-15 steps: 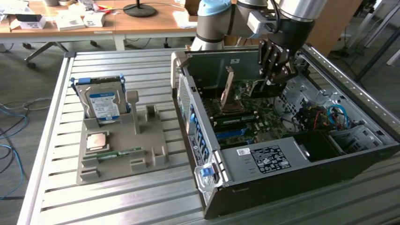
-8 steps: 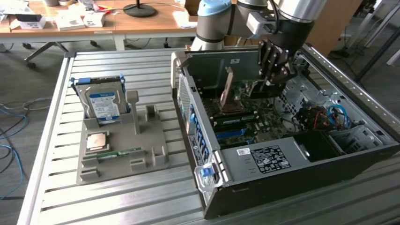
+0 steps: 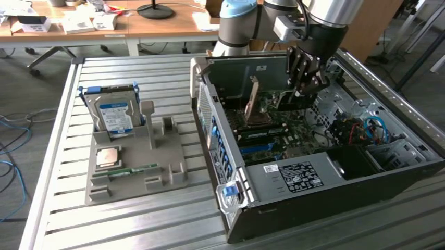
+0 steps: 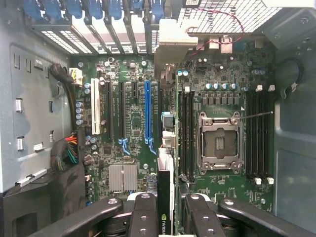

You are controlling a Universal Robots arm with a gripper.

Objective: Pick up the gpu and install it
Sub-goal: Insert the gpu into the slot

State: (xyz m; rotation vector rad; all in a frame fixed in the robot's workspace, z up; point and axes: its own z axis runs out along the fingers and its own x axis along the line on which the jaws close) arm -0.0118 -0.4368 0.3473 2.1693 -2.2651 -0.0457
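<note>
As black jaws clench thin flat gpu (image 4: 165,177) edge-on, card stands betw long blue slot (image 4: 147,111) & RAM slots (image 4: 185,133).

The gpu (image 4: 165,180) was a thin flat card, seen from its top edge, dark with a small green mark and a white part. It stood on its edge inside the open computer case (image 4: 29,98), pinched from both sides by the claw (image 4: 168,200). It was over the green board (image 4: 133,123), between the long blue slot (image 4: 147,111) and the black slots (image 4: 183,133), and it was not clear if it touched the board.
</note>
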